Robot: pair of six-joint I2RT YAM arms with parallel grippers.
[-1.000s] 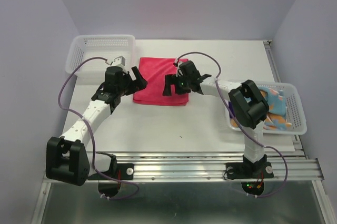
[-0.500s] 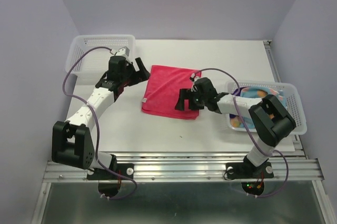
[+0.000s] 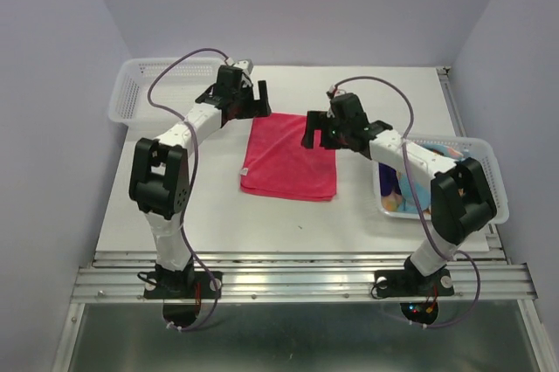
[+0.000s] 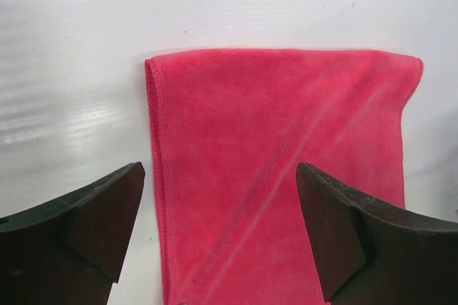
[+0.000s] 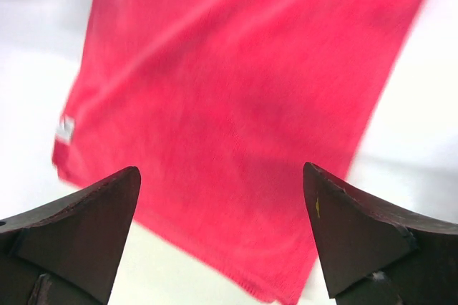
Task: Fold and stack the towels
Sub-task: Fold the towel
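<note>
One magenta-pink towel lies folded flat on the white table, longer front to back. My left gripper hovers open over its far left corner. In the left wrist view the towel fills the gap between the dark fingers, and the left gripper holds nothing. My right gripper is open above the far right edge. In the blurred right wrist view the towel lies below the empty right gripper. A patterned blue and orange towel shows in the right basket.
A white mesh basket stands at the far left of the table. A second white mesh basket sits at the right edge, partly covered by the right arm. Purple cables loop above both arms. A metal rail runs along the table's near edge.
Both arms swung toward the far end of the towel, the left across from the towel's left side. The pink towel now lies a little further right and nearer. Both grippers stayed open.
</note>
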